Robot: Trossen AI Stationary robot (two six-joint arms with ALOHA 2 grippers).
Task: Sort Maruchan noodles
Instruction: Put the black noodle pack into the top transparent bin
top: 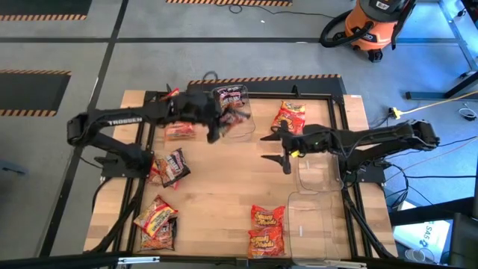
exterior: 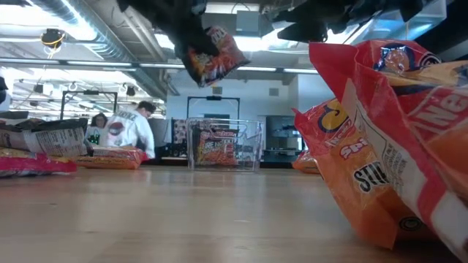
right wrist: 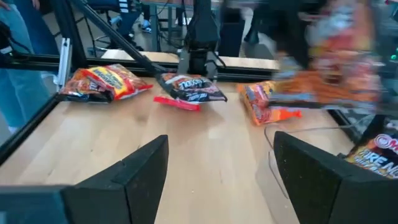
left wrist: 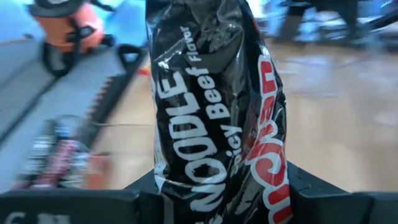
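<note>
My left wrist view shows my left tool [left wrist: 217, 199] gripping a crinkly black spicy-beef noodle packet [left wrist: 214, 106]. From above, it hangs over a clear plastic bin [top: 240, 118] on the wooden desk [top: 224, 187]. My right tool [top: 278, 148] waits open nearby.

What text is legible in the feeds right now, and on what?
"TROSSEN": left arm, high view.
"NOODLE", "Beef Flavor", partial "icy": black crinkly noodle packet gripped in the left hand.
Partial "STI": orange crinkly packet, low view.
Print on the other packets is mostly too blurred to read.
</note>
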